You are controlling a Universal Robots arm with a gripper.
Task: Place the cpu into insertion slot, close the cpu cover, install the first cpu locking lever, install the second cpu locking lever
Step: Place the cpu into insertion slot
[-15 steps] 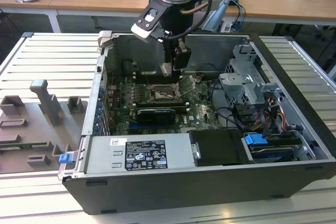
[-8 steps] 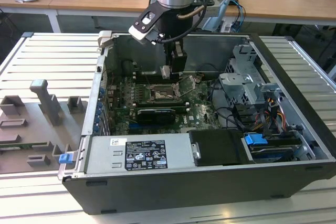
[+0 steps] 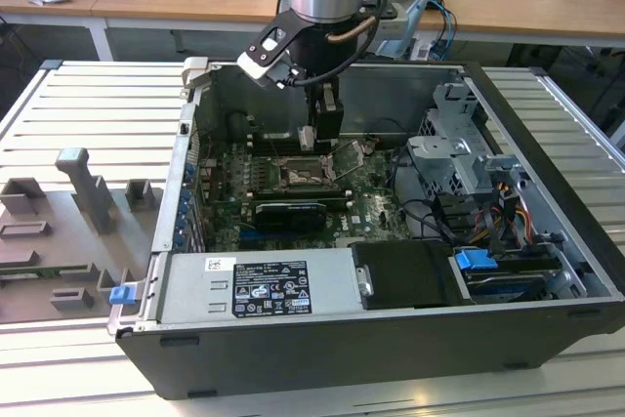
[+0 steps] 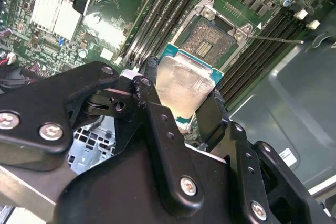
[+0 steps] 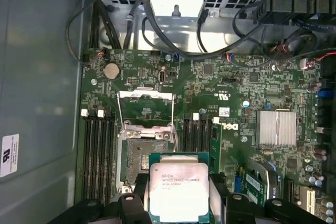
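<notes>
My gripper (image 4: 181,93) is shut on the cpu (image 4: 184,83), a flat square chip with a pale silver top and green rim, gripped by its two opposite edges between the black fingers (image 4: 152,80). In the first wrist view the cpu (image 5: 178,186) hangs just above and beside the insertion slot (image 5: 143,157), overlapping one corner of it. The slot (image 4: 209,41) is uncovered, its dark centre bare. The cpu cover (image 5: 146,109) stands flipped back from the slot. In the exterior view the gripper (image 3: 314,140) hovers inside the case over the slot (image 3: 305,175).
Long black memory slots (image 5: 97,153) flank the slot on both sides. A silver heatsink (image 5: 275,128), cables (image 5: 173,51) and a drive cage (image 3: 459,158) crowd the case. The power supply (image 3: 259,285) fills the front. Grey fixtures (image 3: 88,192) sit at the exterior view's left.
</notes>
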